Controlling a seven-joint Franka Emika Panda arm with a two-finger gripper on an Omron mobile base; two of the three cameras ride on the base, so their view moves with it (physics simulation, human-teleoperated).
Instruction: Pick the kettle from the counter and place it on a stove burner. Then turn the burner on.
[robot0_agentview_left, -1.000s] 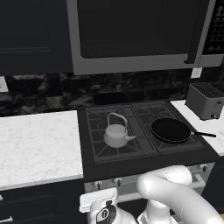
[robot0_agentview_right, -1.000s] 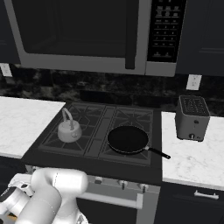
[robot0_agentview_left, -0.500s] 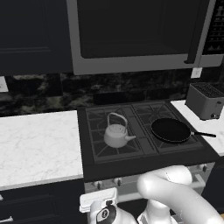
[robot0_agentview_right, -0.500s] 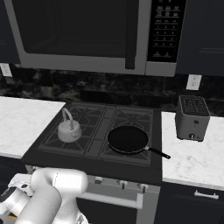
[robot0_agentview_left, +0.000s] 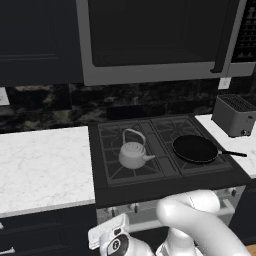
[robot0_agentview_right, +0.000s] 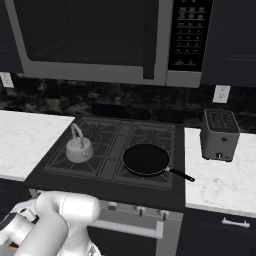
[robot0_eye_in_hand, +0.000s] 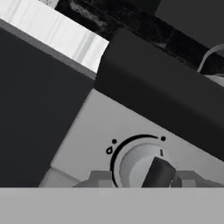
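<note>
1. Left base view: the kettle (robot0_agentview_left: 134, 155) is seen upright on the front-left stove burner (robot0_agentview_left: 131, 159), handle arched over it, spout toward the frying pan (robot0_agentview_left: 195, 148) on the neighbouring grate. The white marble bench (robot0_agentview_left: 42, 165) lies left of the cooktop, bare of the kettle. Placement is judged done; the knob turn is what's left.

2. Right base view: same layout is confirmed, kettle (robot0_agentview_right: 79, 149) centred on its grate, pan (robot0_agentview_right: 146, 159) just beside it, toaster (robot0_agentview_right: 219, 134) well apart on the right-hand bench. The arm is bent low in front of the stove's control panel.

3. Hand view: a burner knob (robot0_eye_in_hand: 146, 166) is seen close up on the grey front panel, dial arc and flame mark around it. The pincer tips are not clearly made out, so whether they are spread or pinching the knob cannot be told. The knob should be squarely straddled, gripped firmly, and rotated about its own axis toward the flame mark; the leftmost knob is judged to match the kettle's burner.
</note>
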